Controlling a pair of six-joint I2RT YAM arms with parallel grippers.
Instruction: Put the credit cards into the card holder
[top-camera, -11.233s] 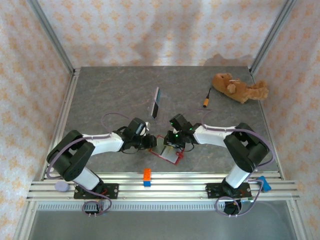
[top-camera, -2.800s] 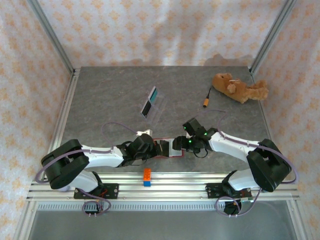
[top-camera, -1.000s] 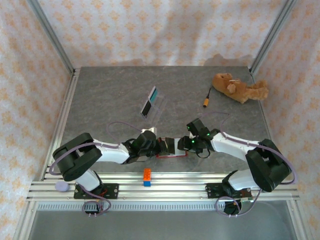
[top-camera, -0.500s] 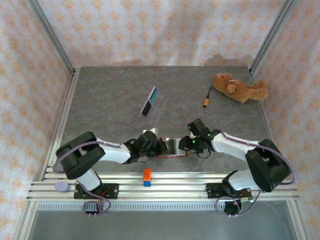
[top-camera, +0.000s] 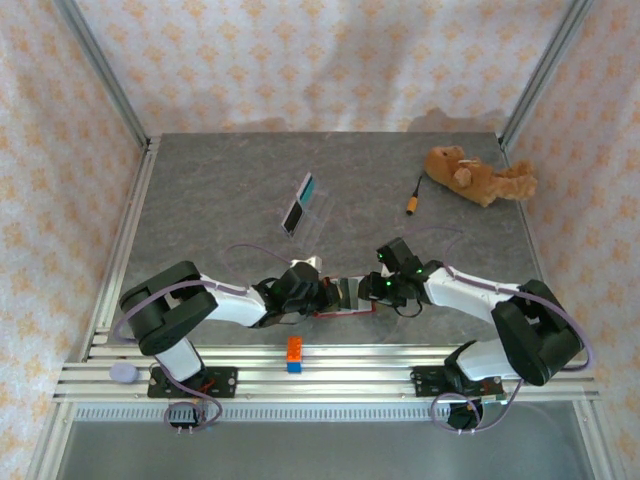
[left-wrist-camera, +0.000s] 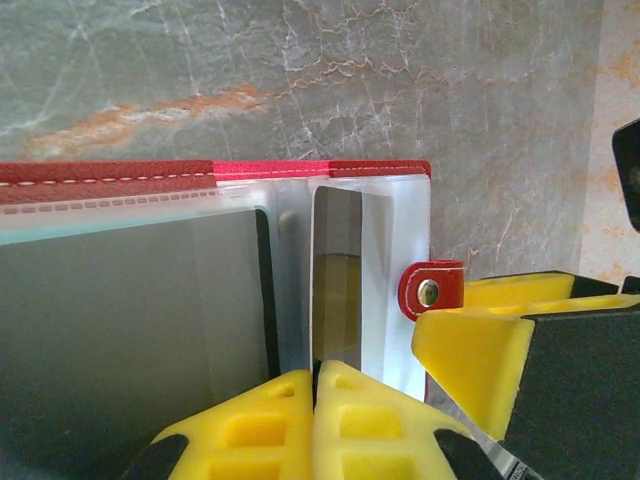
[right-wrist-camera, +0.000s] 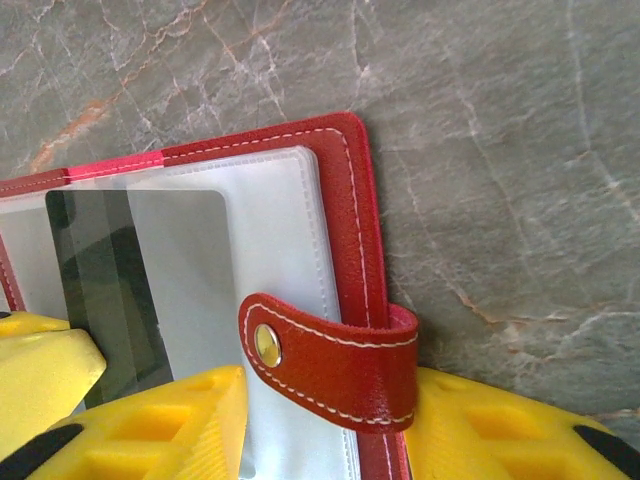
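The red card holder (top-camera: 347, 306) lies open on the table near the front edge, its pale sleeves (left-wrist-camera: 400, 260) facing up. My left gripper (left-wrist-camera: 314, 385) is shut on the near edge of a dark credit card (left-wrist-camera: 337, 270), which stands over the sleeve by the snap tab (left-wrist-camera: 432, 290). Another dark card (left-wrist-camera: 130, 320) lies in the sleeve to the left. My right gripper (right-wrist-camera: 322, 430) straddles the holder's right edge (right-wrist-camera: 355, 200), with a finger pressed against each side of the red snap tab (right-wrist-camera: 335, 360). Two more credit cards (top-camera: 299, 203), teal and black, rest in a clear tray further back.
A brown teddy bear (top-camera: 478, 175) lies at the back right, and a small orange-handled screwdriver (top-camera: 412, 208) sits near it. An orange and blue brick (top-camera: 295, 353) rests on the front rail. Metal rails run along the left and front table edges.
My left arm has swung its elbow rightward, carrying the held card closer to the holder's right half. The right gripper's jaws have opened wider at the snap-tab edge.
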